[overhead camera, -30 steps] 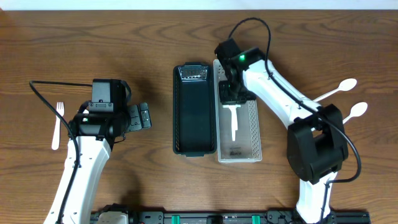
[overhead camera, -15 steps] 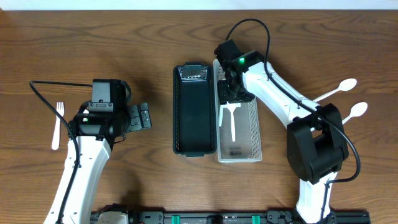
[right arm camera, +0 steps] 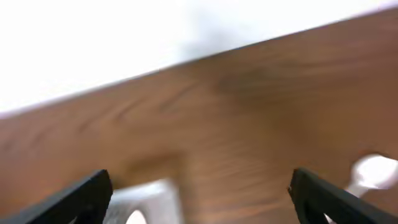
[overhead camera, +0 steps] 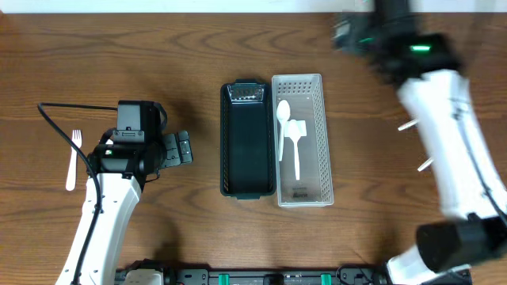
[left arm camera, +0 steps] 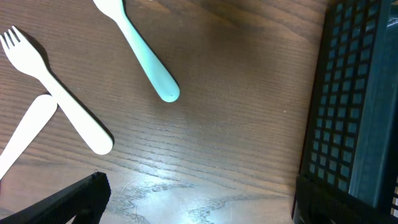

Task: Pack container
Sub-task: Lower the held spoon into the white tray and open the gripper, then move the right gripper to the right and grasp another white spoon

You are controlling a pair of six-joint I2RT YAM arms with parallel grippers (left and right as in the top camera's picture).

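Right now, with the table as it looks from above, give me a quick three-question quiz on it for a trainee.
1. True or false: two spoons lie inside the white basket.
2. What lies at the far left of the table? A. a fork B. a knife C. a cup
3. Fill in: the right hand is ____ (open or shut).

Key: 1 true; 2 A; 3 open, with nothing between its fingers.
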